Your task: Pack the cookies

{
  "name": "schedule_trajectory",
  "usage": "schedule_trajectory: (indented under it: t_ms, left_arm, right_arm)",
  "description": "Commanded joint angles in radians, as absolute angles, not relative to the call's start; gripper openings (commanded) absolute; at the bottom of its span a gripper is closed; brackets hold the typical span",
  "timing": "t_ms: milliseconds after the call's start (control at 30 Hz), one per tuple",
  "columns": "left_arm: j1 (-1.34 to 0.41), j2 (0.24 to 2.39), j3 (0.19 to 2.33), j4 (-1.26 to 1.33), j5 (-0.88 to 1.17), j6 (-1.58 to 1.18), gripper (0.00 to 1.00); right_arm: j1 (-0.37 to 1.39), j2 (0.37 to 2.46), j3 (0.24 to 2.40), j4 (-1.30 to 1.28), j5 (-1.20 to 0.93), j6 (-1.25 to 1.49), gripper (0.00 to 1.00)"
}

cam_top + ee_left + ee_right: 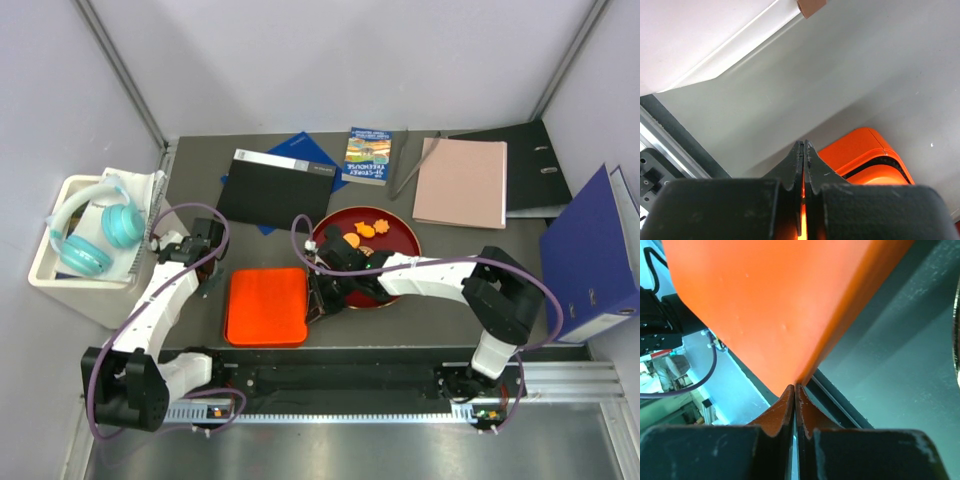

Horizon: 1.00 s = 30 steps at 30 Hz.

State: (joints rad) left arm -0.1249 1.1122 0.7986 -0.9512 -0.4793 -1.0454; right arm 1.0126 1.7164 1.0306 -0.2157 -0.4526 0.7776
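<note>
On the bench (pixel 195 175): dark grey top; two arms reach in from the near edge, office goods lie along the far side.
Blue binder (pixel 590 265): at the right edge, tilted.
Pink folder (pixel 462 182): far right of centre, lying partly over a black binder (pixel 530 160).
Black folder (pixel 272 190): far centre, overlapping a blue folder (pixel 305 150); a book (pixel 367 155) lies just to their right.
White bin (pixel 50 275): off the left edge, teal headphones (pixel 100 235) resting in it.
Orange box (pixel 266 307): flat, square with rounded corners, centre near side, between the two hands.
Red tray (pixel 395 240): round, just right of the orange box and partly under the right arm.
Left hand (pixel 210 272): at the box's left edge. Wrist view shows the fingers pressed fully together (pixel 803 145) with nothing visible between them, and a box corner (pixel 865 155) beyond.
Right hand (pixel 318 295): at the box's right edge, over the tray's near-left part. The fingers are closed tight (pixel 795 387), their tips right at the box rim (pixel 770 305); whether they pinch that rim, cannot tell.
Cookies (pixel 365 229): orange flower-shaped pieces on the far part of the red tray, clear of both hands. A round orange one and a tan one lie right beside the right hand.
</note>
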Motion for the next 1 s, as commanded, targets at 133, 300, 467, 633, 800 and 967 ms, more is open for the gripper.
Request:
schedule_trajectory:
  t_ms: [133, 300, 467, 633, 800, 967]
  left_arm:
    - [-0.118, 1.111, 0.807, -0.933, -0.503, -1.039, 0.0]
    - [-0.12, 1.108, 0.804, -0.933, -0.502, -1.038, 0.0]
    - [-0.118, 1.108, 0.802, -0.93, -0.5, -1.037, 0.0]
    - [-0.118, 1.109, 0.805, -0.928, -0.5, -1.035, 0.0]
    - [-0.118, 1.112, 0.799, -0.923, -0.495, -1.035, 0.0]
    - [-0.118, 1.112, 0.785, -0.916, -0.483, -1.035, 0.0]
  right_arm:
    - [1.028, 1.71, 1.097, -0.181, -0.462, 0.747, 0.0]
    - [1.023, 1.649, 1.092, -0.257, -0.374, 0.733, 0.0]
    - [1.02, 1.641, 1.042, -0.296, -0.356, 0.71, 0.0]
    - [1.02, 1.672, 0.976, -0.246, -0.38, 0.722, 0.0]
    - [1.022, 1.723, 0.956, -0.128, -0.465, 0.767, 0.0]
    - [1.02, 1.75, 0.974, -0.017, -0.517, 0.802, 0.0]
